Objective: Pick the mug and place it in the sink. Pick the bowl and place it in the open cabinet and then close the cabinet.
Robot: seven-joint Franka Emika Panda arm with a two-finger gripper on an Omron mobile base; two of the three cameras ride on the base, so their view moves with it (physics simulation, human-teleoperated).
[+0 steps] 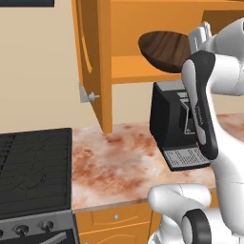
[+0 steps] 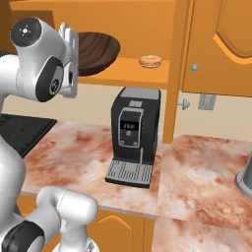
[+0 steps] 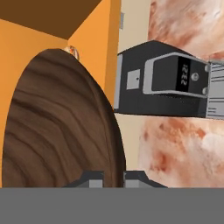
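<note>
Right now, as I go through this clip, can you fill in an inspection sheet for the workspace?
Surface: marbled reddish counter, mostly bare.
Job's things: bowl tilted on edge at the open cabinet, partly past the shelf front; mug and sink nothing seen.
Clutter: black coffee machine on the counter; pastry on the shelf.
Grippers: gripper shut on the bowl's rim.
Cables: nothing seen.
Surroundings: stove at left; cabinet doors open.

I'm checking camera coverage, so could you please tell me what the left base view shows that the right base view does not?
Left base view alone: the stove's knobs at lower left. Right base view alone: the small tan pastry on the cabinet's lower shelf, and the closed right cabinet door. Both: the bowl, tilted at the open cabinet, above the black coffee machine on the counter.
</note>
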